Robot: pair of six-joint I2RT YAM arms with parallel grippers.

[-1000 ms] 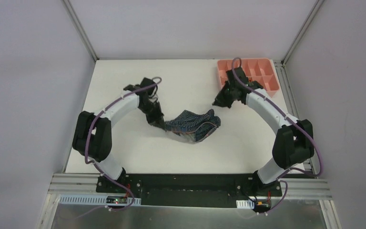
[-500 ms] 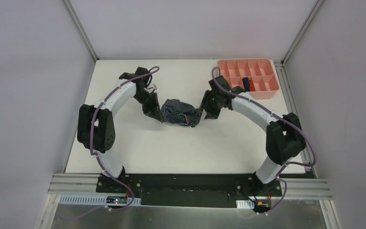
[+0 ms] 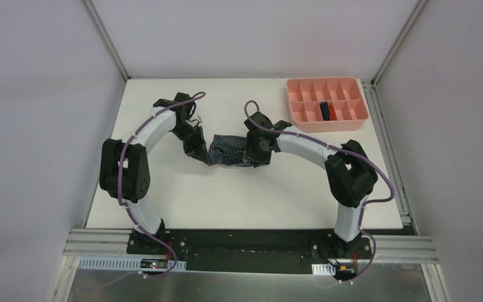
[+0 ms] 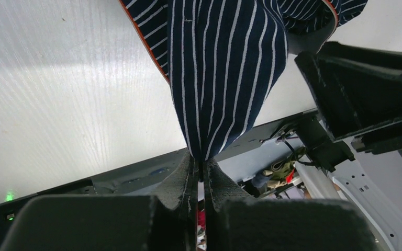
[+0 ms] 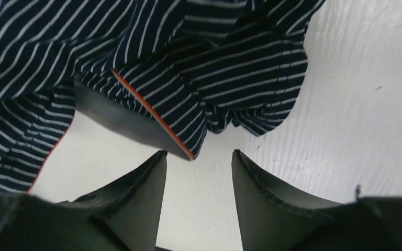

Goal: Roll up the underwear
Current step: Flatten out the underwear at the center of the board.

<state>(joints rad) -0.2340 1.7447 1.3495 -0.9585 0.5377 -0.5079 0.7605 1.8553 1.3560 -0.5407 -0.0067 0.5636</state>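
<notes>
The striped underwear (image 4: 225, 78) is pinched by a corner in the clenched left gripper (image 4: 200, 170) and lies bunched ahead of the parted, empty right gripper (image 5: 199, 157); flattening before rolling is judged in hand, and a grip on the orange-trimmed edge (image 5: 152, 112) is called for next

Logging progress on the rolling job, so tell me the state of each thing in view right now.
left claw: shut on striped briefs.
right claw: open, beside the striped briefs, holding nothing.
striped briefs: crumpled between the claws, not rolled.
navy briefs: tucked in a tray compartment.
tray: holding the navy briefs.
</notes>
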